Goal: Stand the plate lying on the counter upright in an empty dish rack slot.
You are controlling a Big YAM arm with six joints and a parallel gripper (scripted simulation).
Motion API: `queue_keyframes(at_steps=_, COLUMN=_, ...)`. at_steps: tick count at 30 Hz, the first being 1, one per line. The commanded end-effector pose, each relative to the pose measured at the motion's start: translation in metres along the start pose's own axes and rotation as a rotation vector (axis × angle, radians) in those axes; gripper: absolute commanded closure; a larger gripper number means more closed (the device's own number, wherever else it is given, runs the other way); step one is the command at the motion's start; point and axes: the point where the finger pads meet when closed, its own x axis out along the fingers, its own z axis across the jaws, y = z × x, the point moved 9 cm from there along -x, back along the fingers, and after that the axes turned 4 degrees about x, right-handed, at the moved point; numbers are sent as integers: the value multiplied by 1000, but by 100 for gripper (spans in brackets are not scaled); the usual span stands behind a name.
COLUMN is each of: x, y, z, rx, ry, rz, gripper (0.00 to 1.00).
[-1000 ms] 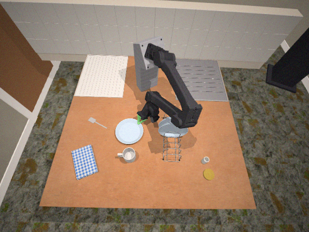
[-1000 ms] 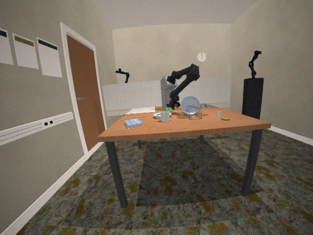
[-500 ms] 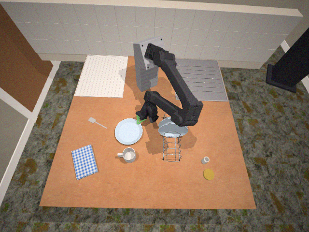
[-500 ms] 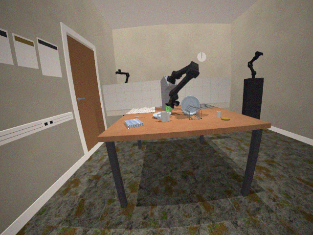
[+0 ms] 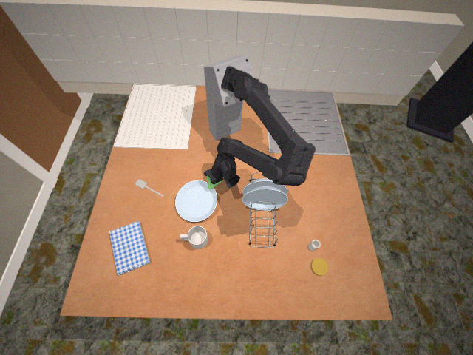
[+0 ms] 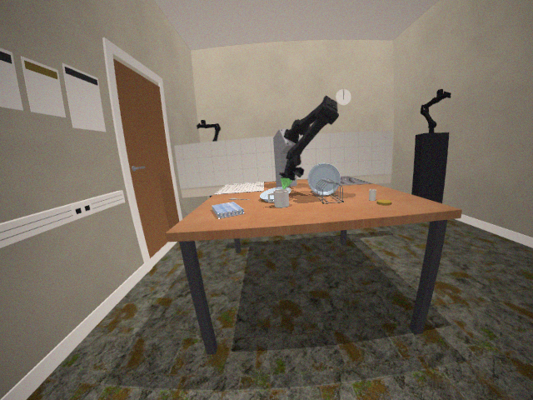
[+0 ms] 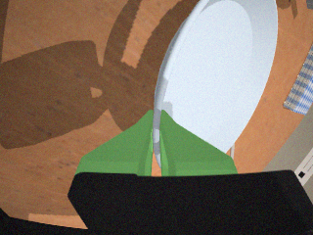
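Observation:
A pale blue plate [image 5: 196, 200] lies on the orange counter left of the wire dish rack [image 5: 262, 223]. My gripper [image 5: 212, 185] with green fingers is shut on the plate's far right rim. In the wrist view the fingers pinch the rim of the plate [image 7: 218, 66] on both sides. The rack holds upright grey plates [image 5: 264, 193] at its far end; the slots nearer the front stand empty. In the side view the plate [image 6: 270, 192] sits low behind a mug, and the rack plates [image 6: 324, 176] stand upright.
A grey mug [image 5: 196, 237] stands just in front of the plate. A small spatula [image 5: 148, 187] and a blue checked cloth [image 5: 129, 247] lie to the left. A small cup [image 5: 313, 245] and yellow disc [image 5: 319, 266] sit right of the rack.

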Motion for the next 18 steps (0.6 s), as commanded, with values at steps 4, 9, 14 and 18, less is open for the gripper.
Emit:
queue_keyframes(at_steps=4, x=-14, y=2, z=-17, rx=-13, ry=-85, rz=34, gripper=100)
queue_keyframes(at_steps=9, x=-15, y=-2, z=-30, rx=-14, ry=-136, rz=28, gripper=100)
queue_keyframes(at_steps=14, x=-14, y=-6, z=-44, rx=-16, ry=-183, rz=21, gripper=100)
queue_keyframes(at_steps=18, x=-17, y=-7, z=-55, rx=-16, ry=-230, rz=24, gripper=100)
